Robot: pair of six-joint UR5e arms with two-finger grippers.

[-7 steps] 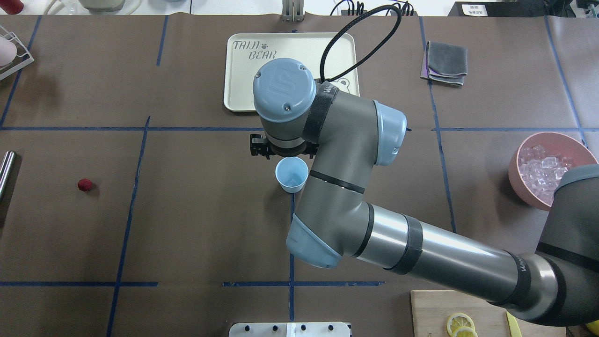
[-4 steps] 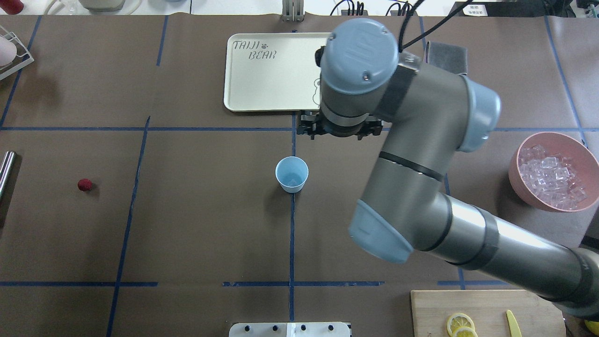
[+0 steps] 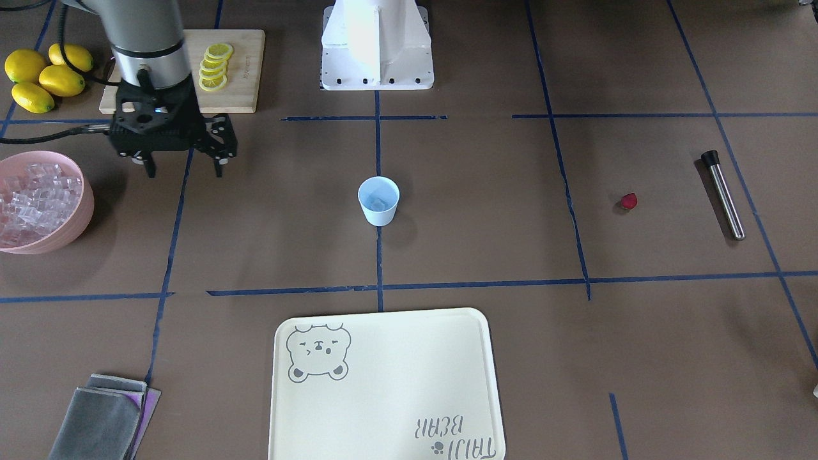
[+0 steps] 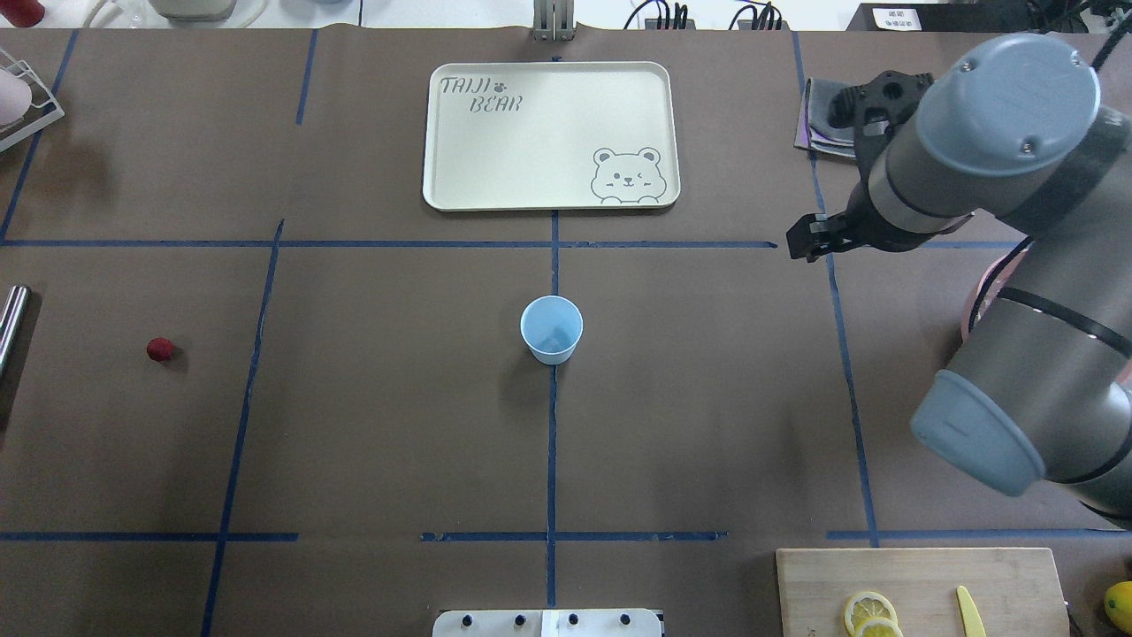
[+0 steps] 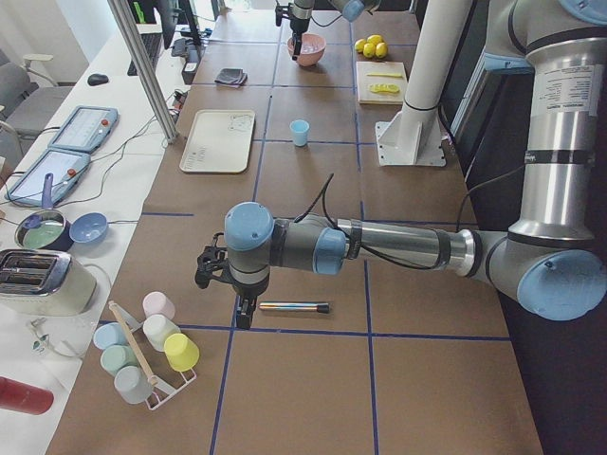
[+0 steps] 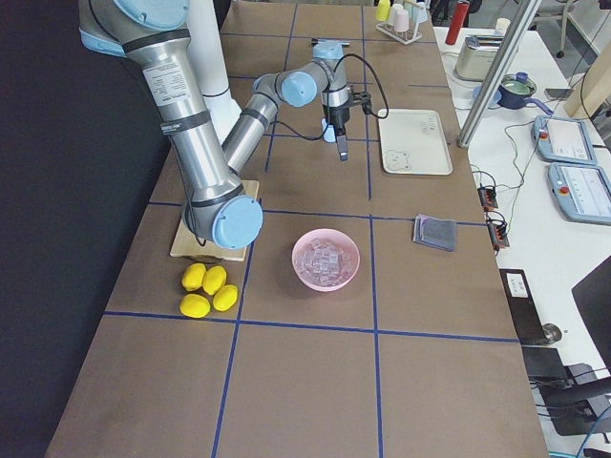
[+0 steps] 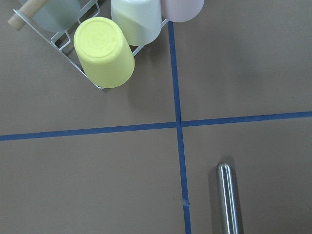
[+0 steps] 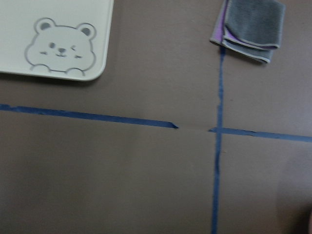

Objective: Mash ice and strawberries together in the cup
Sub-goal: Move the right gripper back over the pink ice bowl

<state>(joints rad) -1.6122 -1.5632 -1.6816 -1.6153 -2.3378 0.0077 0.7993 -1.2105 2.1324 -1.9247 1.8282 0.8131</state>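
The pale blue cup [image 4: 551, 329] stands upright at the table's centre, and a clear piece of ice [image 3: 378, 204] seems to lie in its bottom. More ice [image 3: 30, 191] fills the pink bowl [image 3: 82, 214]. The dark-red strawberry [image 4: 160, 349] lies alone far to the left. My right gripper [image 3: 185, 169] hangs open and empty beside the bowl, well away from the cup [image 3: 378, 200]. My left gripper [image 5: 226, 292] hovers by a steel rod [image 5: 294, 307] at the table's left end; it is open.
A cream bear tray [image 4: 548, 133] lies behind the cup and a folded grey cloth [image 4: 827, 124] at the back right. A cutting board [image 3: 246, 70] holds lemon slices, with whole lemons [image 3: 38, 76] beside it. A rack of upturned cups [image 7: 104, 52] stands near the rod [image 7: 228, 200].
My right arm has swung from just over the cup out to the right, ending beside the pink bowl. The cup and the strawberry have stayed put.
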